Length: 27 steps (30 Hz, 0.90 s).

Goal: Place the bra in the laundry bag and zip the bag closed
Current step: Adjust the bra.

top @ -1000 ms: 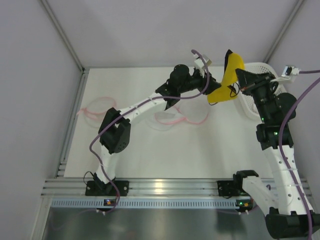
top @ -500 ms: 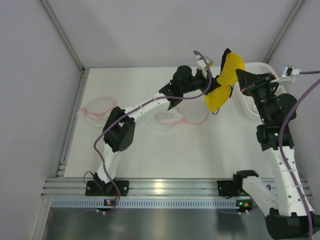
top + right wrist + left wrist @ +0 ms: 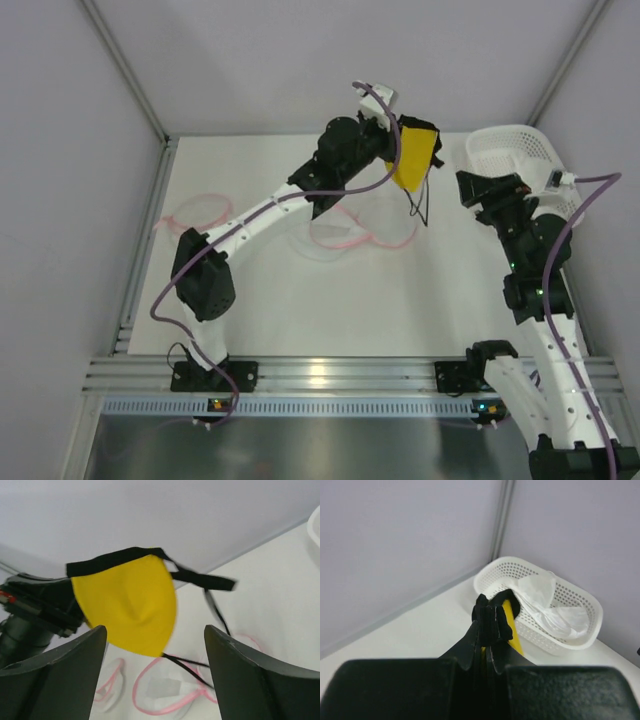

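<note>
The bra (image 3: 415,155) is yellow with black bands and straps. It hangs in the air over the back of the table, and my left gripper (image 3: 399,148) is shut on its black edge. In the left wrist view the jaws (image 3: 488,630) pinch the black band, with yellow fabric (image 3: 510,631) showing beside it. My right gripper (image 3: 467,188) stands open to the right of the bra and apart from it. The right wrist view has the bra (image 3: 130,600) ahead of the open gripper (image 3: 155,632). The laundry bag (image 3: 360,235), clear mesh with pink trim, lies flat on the table below the bra (image 3: 172,690).
A white perforated basket (image 3: 530,150) stands at the back right with white plastic in it (image 3: 545,605). A second pink-trimmed mesh piece (image 3: 195,215) lies at the table's left. Grey walls close in the back and sides.
My left gripper closed on the bra and carried it left. My right gripper opened, let the bra go and moved down.
</note>
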Motion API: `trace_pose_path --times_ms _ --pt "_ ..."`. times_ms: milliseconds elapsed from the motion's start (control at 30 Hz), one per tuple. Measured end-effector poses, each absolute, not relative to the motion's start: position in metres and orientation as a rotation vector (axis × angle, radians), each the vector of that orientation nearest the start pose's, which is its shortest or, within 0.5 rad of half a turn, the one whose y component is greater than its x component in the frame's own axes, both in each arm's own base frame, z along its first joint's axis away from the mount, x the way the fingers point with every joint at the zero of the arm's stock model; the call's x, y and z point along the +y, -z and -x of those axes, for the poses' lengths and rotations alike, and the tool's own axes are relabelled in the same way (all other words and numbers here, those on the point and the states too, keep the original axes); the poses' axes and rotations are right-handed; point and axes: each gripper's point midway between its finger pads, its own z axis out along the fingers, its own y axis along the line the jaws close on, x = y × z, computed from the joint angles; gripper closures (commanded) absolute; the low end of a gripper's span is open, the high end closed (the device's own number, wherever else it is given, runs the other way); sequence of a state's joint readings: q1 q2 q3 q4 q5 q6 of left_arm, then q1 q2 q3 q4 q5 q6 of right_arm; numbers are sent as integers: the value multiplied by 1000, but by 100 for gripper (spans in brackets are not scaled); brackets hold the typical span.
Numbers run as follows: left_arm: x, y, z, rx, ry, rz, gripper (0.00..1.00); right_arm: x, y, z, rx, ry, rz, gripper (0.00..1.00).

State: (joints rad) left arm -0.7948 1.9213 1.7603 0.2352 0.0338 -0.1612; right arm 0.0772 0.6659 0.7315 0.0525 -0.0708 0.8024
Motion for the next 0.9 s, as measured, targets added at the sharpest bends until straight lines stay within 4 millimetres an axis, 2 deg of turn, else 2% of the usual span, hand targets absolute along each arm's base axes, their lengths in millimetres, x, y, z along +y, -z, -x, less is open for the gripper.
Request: trace_pose_path --times_ms 67,200,333,433,667,800,900 --pt "-432 -378 -419 1434 745 -489 100 66 -343 -297 1457 -759 -481 13" --pt "-401 -414 -413 1372 664 -453 100 68 -326 -296 1529 -729 -465 11" --pt "-383 -428 -408 1344 626 -462 100 70 -313 -297 1591 -695 -422 12" --pt "-373 -425 -410 1361 598 -480 100 78 -315 -296 1599 -710 -350 13" --pt "-349 -401 -414 1485 546 -443 100 109 -333 -301 1552 -841 -145 21" --pt "-340 -387 -406 1534 523 -459 100 134 -327 -312 1595 -902 -57 22" --pt "-329 -379 -408 1576 450 -441 100 149 -325 -316 1623 -920 -5 22"
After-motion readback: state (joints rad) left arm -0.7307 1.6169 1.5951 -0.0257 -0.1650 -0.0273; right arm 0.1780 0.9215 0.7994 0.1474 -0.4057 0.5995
